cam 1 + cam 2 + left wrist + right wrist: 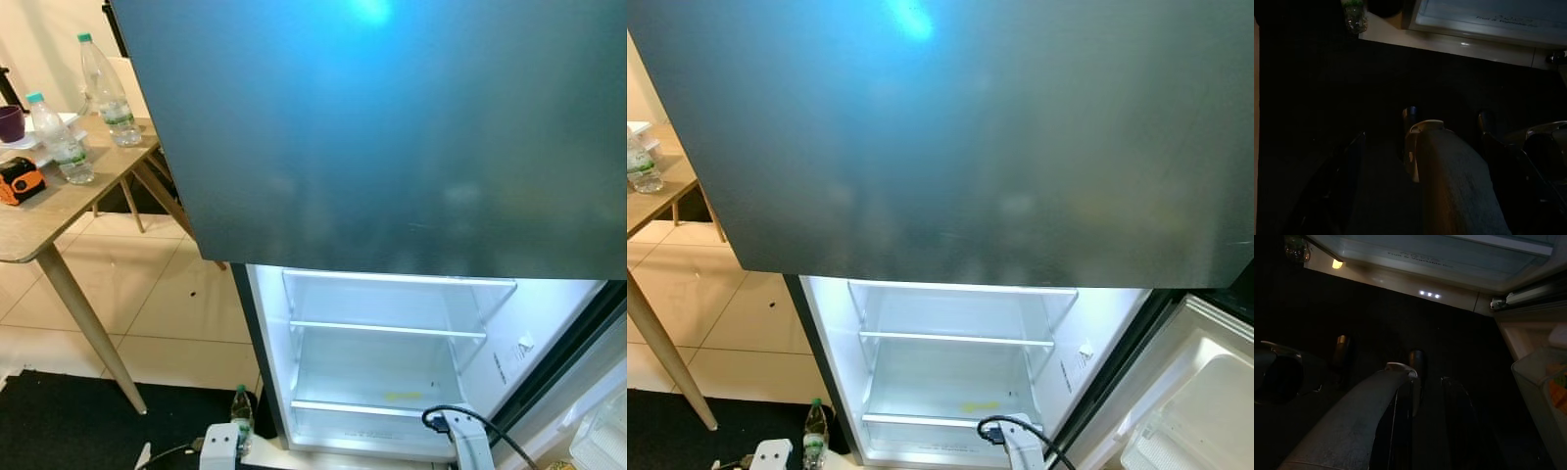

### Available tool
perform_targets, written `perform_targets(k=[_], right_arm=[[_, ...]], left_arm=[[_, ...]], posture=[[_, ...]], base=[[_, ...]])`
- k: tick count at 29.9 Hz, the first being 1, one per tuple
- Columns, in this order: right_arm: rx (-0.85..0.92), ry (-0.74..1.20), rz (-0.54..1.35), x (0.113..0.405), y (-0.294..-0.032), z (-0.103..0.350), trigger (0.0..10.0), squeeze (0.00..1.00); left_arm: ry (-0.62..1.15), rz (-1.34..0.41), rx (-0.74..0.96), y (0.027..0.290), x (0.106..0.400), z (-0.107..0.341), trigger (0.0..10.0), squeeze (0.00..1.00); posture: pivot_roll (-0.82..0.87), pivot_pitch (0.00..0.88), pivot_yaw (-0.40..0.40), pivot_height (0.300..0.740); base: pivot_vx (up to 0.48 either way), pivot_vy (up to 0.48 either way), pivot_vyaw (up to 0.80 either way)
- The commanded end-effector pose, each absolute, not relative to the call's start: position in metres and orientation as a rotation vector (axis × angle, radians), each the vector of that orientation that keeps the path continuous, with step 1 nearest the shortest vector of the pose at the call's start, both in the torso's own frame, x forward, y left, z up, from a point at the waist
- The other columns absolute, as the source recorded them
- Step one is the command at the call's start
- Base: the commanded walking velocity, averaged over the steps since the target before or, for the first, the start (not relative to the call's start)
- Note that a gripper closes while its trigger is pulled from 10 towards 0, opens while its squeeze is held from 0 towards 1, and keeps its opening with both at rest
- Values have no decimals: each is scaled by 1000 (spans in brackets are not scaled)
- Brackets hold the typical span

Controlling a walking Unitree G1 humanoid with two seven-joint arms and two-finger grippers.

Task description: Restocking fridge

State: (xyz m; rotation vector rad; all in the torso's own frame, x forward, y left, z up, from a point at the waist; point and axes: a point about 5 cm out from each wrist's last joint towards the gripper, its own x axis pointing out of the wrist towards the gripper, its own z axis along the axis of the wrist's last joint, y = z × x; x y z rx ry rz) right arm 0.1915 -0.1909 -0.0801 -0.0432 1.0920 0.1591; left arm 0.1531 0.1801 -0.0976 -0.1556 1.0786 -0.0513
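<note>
Fridge [392, 137] stands directly ahead, its dark upper door shut and taking up most of the head views. Lower compartment [387, 362] is lit and open: three clear shelves, with a small yellow mark on the lowest one. Lower door [1176, 401] is swung out to the robot's right, with pale door bins on its inner face.

Water bottle [241, 416] stands upright on the floor by the fridge's lower left corner, at the edge of a black mat [78, 426]. Same bottle [1354, 14] shows dimly in the left wrist view.

Wooden table [59, 201] sits off to the robot's left on pale tiles. On it are two clear bottles, one near [59, 142] and one further back [108, 93], plus a purple cup [12, 122] and an orange-and-black tool [20, 179] at the edge.

Left arm [220, 446] and right arm [470, 441] hang low at the bottom of the head views, a black cable looped at the right one.

Left gripper [1418, 171]: wrist view is very dark over the mat. Cannot tell how the fingers stand.

Right gripper [1425, 396]: also dark, fridge base and door bin at the margins. Finger state cannot be told.
</note>
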Motion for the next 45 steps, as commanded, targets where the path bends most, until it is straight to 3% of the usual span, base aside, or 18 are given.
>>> perform_targets(k=[1, 45], right_arm=[[-51, 1110, 162, 187, -192, -82, 10000, 0], [-40, 1108, 160, 188, -191, -82, 10000, 0]], left_arm=[[1092, -55, -159, 177, 151, -99, 10000, 0], [1088, -48, -172, 177, 151, -99, 10000, 0]], posture=[[-10, 0, -1, 740], [-10, 0, 0, 740]], base=[[0, 0, 0], [0, 0, 0]])
